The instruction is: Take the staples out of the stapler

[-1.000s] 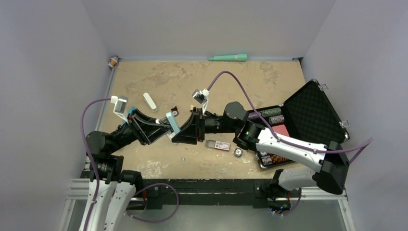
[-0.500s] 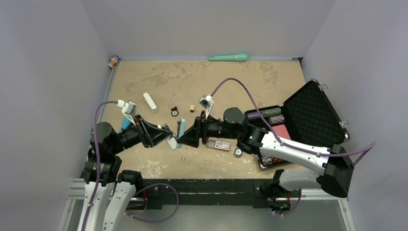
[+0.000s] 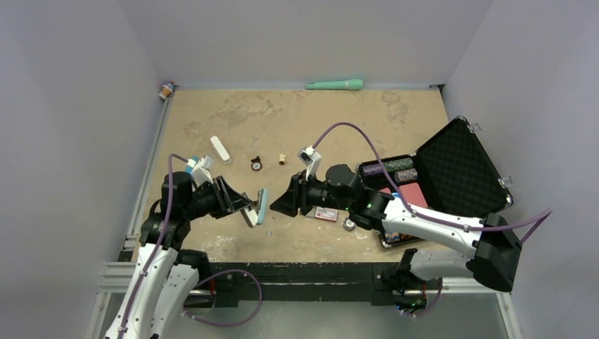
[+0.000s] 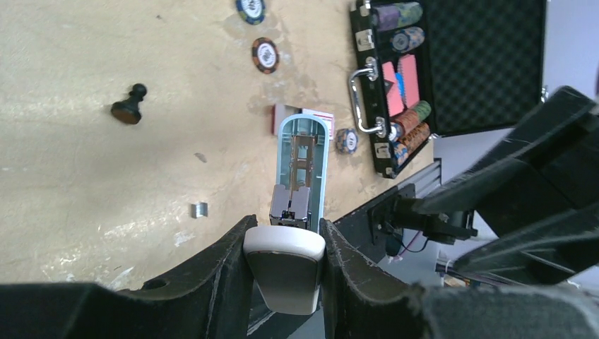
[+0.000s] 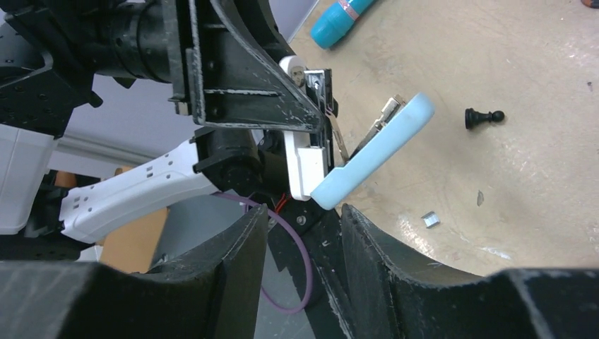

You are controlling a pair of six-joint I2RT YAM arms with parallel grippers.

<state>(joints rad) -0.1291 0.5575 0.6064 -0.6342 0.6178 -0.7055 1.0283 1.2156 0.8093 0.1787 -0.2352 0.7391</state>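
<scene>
As things stand: left fingers [image 3: 242, 209] pinch the stapler [image 4: 300, 162] by its white bar, blue bar swung open; right fingers [image 3: 279, 205] spread, just beside it.
On the table [image 3: 339, 120]: a silver bit of staples [image 4: 199, 209], below the fingers.
Next: I think, pick out any more.
Room: tan table, pale walls [image 3: 304, 42].

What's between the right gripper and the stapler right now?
Nothing. The right wrist view shows only open air between the right gripper and the stapler, which the left gripper holds.
</scene>
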